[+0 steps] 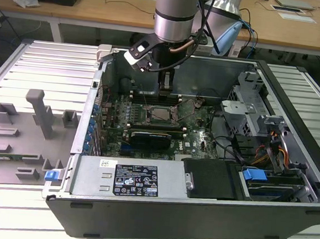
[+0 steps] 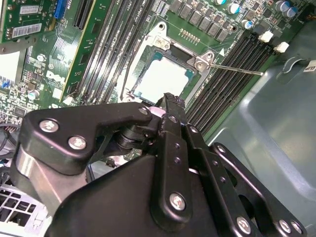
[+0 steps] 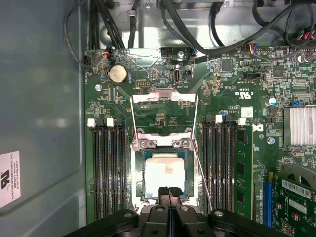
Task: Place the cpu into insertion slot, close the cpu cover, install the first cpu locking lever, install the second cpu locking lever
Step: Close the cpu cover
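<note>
The cpu point(image 3: 164, 174) lies flat in the insertion slot point(image 3: 137, 197), its pale metal top facing up; it also shows in the second wrist view point(image 2: 165, 79). The cpu cover point(image 3: 163, 97) is swung open, its silvery frame folded back beyond the hinge with green board visible through its window. A thin wire locking lever point(image 3: 203, 177) runs free along one side of the socket, and another point(image 3: 132, 118) stands up at the end away from the open cover. My gripper point(image 3: 169, 190) hovers at the socket's edge, fingers shut together with nothing between them. In the exterior view the gripper point(image 1: 165, 89) hangs just above the socket point(image 1: 161, 114).
Long black memory slots point(image 3: 106, 168) flank the socket on both sides. A black expansion card point(image 1: 154, 135) lies in front of it. The grey case wall point(image 3: 39, 98) stands close by, and cables point(image 3: 148, 24) and drive bays point(image 1: 258, 133) crowd the case's other end.
</note>
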Motion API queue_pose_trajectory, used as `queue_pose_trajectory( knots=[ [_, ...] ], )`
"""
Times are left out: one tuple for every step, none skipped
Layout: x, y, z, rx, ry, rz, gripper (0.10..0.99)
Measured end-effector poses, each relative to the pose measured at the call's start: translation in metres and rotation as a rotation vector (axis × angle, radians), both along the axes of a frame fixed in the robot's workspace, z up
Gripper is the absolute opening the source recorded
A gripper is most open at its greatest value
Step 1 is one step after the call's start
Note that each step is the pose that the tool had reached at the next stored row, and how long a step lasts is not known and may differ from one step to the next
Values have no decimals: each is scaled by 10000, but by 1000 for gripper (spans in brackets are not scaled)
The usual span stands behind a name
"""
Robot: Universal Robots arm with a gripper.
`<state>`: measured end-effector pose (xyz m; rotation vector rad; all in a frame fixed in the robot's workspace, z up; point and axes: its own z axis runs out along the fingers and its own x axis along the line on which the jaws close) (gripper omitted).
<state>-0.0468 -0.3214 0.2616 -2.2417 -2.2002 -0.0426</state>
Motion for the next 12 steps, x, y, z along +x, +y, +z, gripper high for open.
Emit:
queue_pose_trajectory(
  knots=[
    [0,0,0,0,0,0,106],
    [1,0,0,0,0,1,106],
    [1,0,0,0,0,0,106],
    [1,0,1,1,0,0,106],
    [1,0,7,-1,0,0,106],
    [1,0,17,1,-1,0,106],
    [1,0,18,1,0,0,106],
    [1,0,18,0,0,0,106],
    [1,0,18,0,0,1,106],
    [10,0,19,-2,1,2,106],
    [16,0,20,-3,1,1,106],
    [25,0,19,-2,1,0,106]
  ],
)
